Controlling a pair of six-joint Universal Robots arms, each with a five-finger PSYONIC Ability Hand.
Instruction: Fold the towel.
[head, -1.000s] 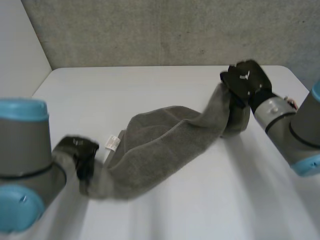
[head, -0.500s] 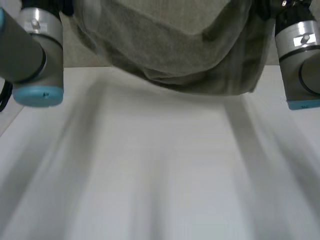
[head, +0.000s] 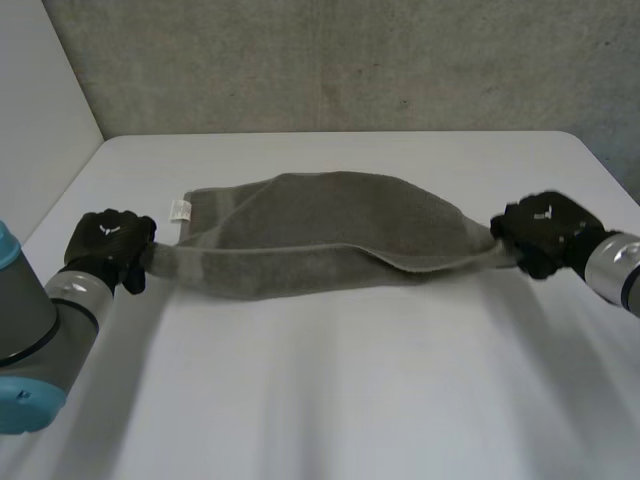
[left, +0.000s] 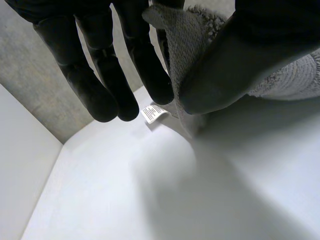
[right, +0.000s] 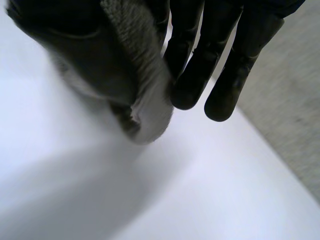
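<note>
A grey-brown towel (head: 320, 235) lies folded and stretched across the middle of the white table (head: 330, 400). A small white label (head: 181, 209) sticks out near its far left corner. My left hand (head: 108, 245) holds the towel's left end; in the left wrist view the thumb (left: 235, 60) pinches the cloth (left: 187, 35) against the fingers. At the towel's right end my right hand (head: 545, 232) grips the cloth; in the right wrist view the thumb (right: 75, 40) presses the towel edge (right: 142, 75) against the fingers. The label (left: 153, 113) sticks out from the towel past the left fingertips.
A grey concrete wall (head: 330, 60) runs behind the table's far edge. A white panel (head: 40, 110) stands along the table's left side. Bare tabletop stretches from the towel to the near edge.
Both hands had the towel raised high half a second ago. Now they are lower, a little above the table, far apart, with the towel laid out between them.
</note>
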